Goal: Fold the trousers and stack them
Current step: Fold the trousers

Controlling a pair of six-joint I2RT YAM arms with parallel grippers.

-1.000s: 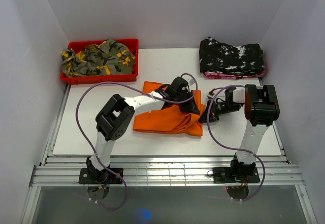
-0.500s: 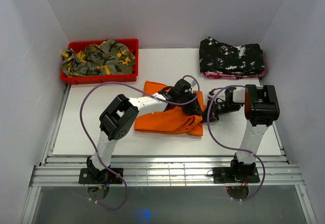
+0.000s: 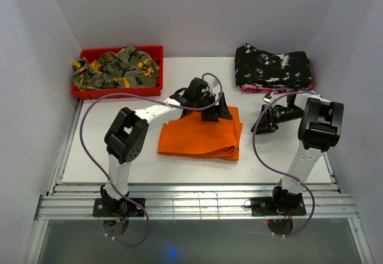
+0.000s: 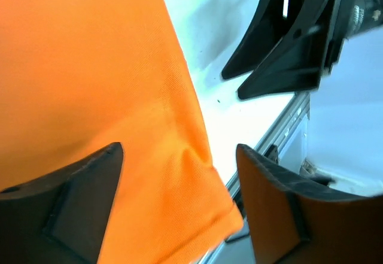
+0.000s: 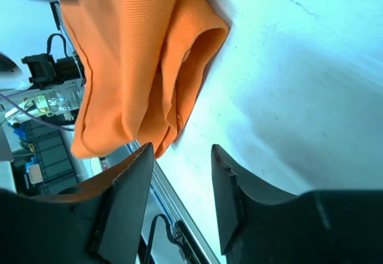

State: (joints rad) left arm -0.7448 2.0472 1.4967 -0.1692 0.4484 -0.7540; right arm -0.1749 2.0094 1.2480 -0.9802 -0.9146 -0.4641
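Orange trousers (image 3: 200, 136) are lying folded on the table (image 3: 96, 156), just released. Your left gripper (image 3: 215, 113) is lifting off them, jaws wide; your right gripper (image 3: 264, 124) is backing away, jaws part-open and empty. Stacking is still waiting

plain bright orange trousers (image 3: 200, 137) with no pattern, red bin (image 3: 116, 91), camouflage garment (image 3: 116, 67) in green, grey and yellow-orange blotches, black garment (image 3: 272, 66) speckled with white, pink cloth (image 3: 275, 88), white table (image 3: 108, 162), pale grey walls (image 3: 197, 12)
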